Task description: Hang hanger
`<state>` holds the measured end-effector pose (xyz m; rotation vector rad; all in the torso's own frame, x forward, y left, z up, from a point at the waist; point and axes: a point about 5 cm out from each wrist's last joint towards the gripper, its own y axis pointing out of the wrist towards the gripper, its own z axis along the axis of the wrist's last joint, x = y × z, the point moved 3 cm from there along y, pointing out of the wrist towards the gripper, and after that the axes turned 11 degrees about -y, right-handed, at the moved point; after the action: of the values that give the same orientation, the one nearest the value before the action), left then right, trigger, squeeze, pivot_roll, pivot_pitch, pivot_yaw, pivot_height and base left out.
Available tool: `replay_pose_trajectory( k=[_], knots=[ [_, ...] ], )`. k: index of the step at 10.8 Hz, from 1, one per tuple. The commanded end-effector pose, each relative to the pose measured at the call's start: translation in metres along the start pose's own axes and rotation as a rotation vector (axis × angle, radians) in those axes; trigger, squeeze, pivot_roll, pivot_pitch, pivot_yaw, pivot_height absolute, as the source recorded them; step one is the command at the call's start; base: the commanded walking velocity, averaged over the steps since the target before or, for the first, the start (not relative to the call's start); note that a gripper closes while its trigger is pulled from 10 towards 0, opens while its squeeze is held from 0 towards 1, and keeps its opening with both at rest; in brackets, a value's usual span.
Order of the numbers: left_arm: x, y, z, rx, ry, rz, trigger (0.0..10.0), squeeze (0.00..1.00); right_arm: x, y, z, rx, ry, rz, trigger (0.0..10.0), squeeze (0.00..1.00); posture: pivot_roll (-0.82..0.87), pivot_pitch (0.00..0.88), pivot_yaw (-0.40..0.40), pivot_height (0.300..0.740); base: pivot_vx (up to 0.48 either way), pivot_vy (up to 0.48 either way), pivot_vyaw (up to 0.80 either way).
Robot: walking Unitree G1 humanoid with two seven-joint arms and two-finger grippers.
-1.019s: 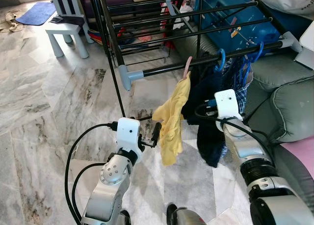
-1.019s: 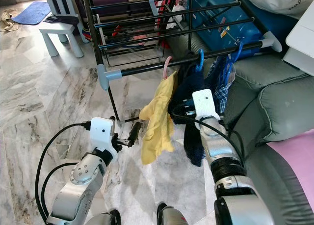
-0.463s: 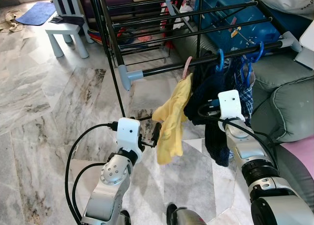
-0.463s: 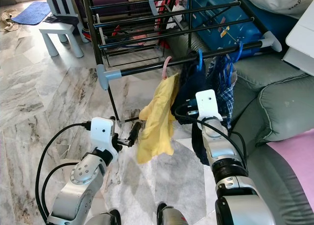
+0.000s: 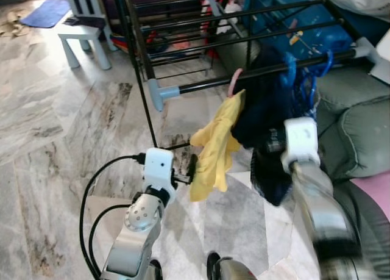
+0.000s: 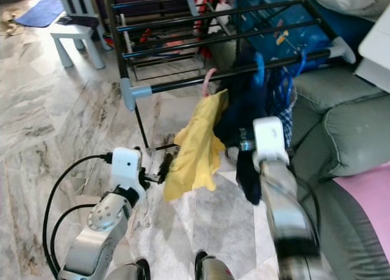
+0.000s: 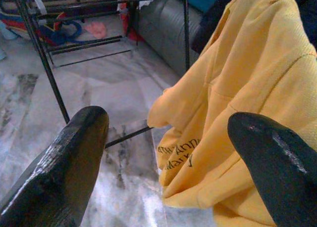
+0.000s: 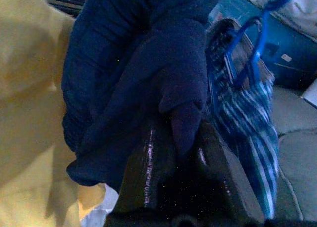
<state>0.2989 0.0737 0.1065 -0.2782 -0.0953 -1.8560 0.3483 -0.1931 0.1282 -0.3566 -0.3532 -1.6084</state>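
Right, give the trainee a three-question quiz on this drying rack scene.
1. True or false: the left claw is open, beside the yellow shirt.
2. What does the right claw pinch? A dark blue garment; B checked cloth; C rack rail.
3. Fill in: the yellow shirt's hanger hook is coloured ____.

Key: 1 true; 2 A; 3 pink.

Soft daylight fills the room, and the marble floor (image 5: 55,127) is bright. My right arm (image 5: 320,213) is blurred by motion. My right wrist view is dim.
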Motion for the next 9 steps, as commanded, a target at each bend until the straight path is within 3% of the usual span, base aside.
replay_pose_trajectory(
  k=[1,2,4,6,9],
  knots=[
    [0.003,-0.002,-0.003,-0.013,-0.003,-0.003,10.0,0.00,0.004,-0.003,0.012,0.045,0.005,-0.011,10.0,0.00,-0.12,0.244,-0.017,0.740,0.000,0.000,0.00],
    [0.003,-0.001,-0.003,-0.017,0.008,-0.004,10.0,0.00,-0.007,-0.026,-0.007,-0.027,0.028,0.025,10.0,0.00,-0.12,0.247,-0.015,0.740,0.000,0.000,0.00],
    [0.002,-0.002,-0.004,-0.023,0.016,-0.004,10.0,0.00,-0.018,-0.043,-0.012,-0.069,0.053,0.063,10.0,0.00,-0.12,0.248,-0.014,0.740,0.000,0.000,0.00],
    [0.001,-0.001,-0.004,-0.019,0.034,0.010,10.0,0.00,-0.022,-0.050,-0.011,-0.090,0.063,0.073,10.0,0.00,-0.12,0.246,-0.013,0.740,0.000,0.000,0.00],
    [-0.007,0.003,0.031,0.102,0.070,0.092,10.0,0.00,-0.014,-0.049,-0.007,-0.092,0.056,0.059,10.0,0.00,-0.12,0.244,-0.016,0.740,-0.087,0.000,0.00]
  ],
)
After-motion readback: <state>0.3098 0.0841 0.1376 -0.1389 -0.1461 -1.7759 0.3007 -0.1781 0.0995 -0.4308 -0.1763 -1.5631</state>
